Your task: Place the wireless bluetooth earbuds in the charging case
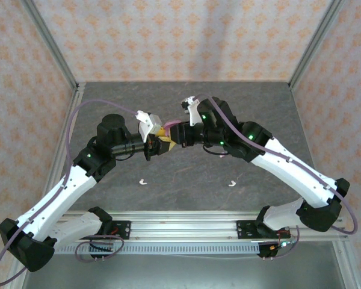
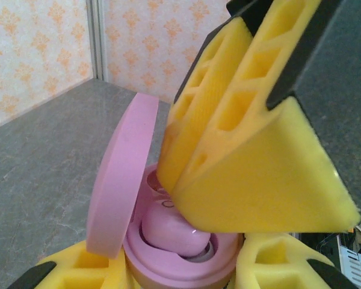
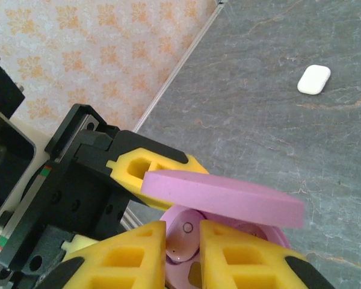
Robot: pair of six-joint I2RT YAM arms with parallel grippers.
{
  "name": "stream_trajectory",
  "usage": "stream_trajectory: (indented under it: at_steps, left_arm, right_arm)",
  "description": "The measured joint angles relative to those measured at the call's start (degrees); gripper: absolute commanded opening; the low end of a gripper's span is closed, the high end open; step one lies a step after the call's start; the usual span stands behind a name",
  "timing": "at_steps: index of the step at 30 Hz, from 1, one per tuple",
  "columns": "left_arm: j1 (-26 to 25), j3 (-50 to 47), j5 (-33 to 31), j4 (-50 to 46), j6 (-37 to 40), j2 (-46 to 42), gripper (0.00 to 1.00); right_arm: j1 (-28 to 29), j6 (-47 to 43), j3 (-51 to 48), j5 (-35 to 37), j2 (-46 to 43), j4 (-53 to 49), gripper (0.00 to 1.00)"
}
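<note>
The pink charging case (image 2: 145, 260) is held off the table between my left gripper's (image 2: 180, 272) yellow fingers (image 2: 271, 259), its lid (image 2: 120, 180) swung open. A pink earbud (image 2: 168, 232) lies in one well of the case. My right gripper (image 3: 184, 241) is part open around that pink earbud (image 3: 186, 236), its fingers (image 2: 253, 156) reaching down into the case under the lid (image 3: 222, 195). In the top view the two grippers (image 1: 158, 146) (image 1: 175, 136) meet mid-table at the pink case (image 1: 173, 125). Two white earbuds (image 1: 142, 181) (image 1: 231, 183) lie on the table near the front.
A white pebble-like case (image 3: 314, 79) rests shut on the grey table (image 1: 186, 174) beyond the grippers. Patterned walls and metal frame posts (image 1: 63, 66) close in the back and sides. A rail (image 1: 186, 226) runs along the near edge.
</note>
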Motion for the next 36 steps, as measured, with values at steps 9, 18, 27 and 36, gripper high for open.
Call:
stream_trajectory:
  at_steps: [9, 18, 27, 36]
  left_arm:
    - [0.0, 0.0, 0.0, 0.0, 0.0, 0.4, 0.08]
    - [0.0, -0.3, 0.0, 0.8, 0.0, 0.4, 0.08]
    - [0.0, -2.4, -0.3, 2.6, 1.1, 0.3, 0.09]
    - [0.0, -2.4, -1.6, 2.6, 3.9, 0.1, 0.09]
  right_arm:
    - [0.0, -0.4, 0.0, -0.4, -1.7, -1.0, 0.32]
    - [0.0, -0.2, 0.0, 1.6, -4.9, -1.0, 0.27]
    - [-3.3, 1.8, 0.7, 0.8, -7.0, -4.5, 0.28]
    - [-13.9, 6.2, 1.0, 4.5, -9.7, -13.6, 0.26]
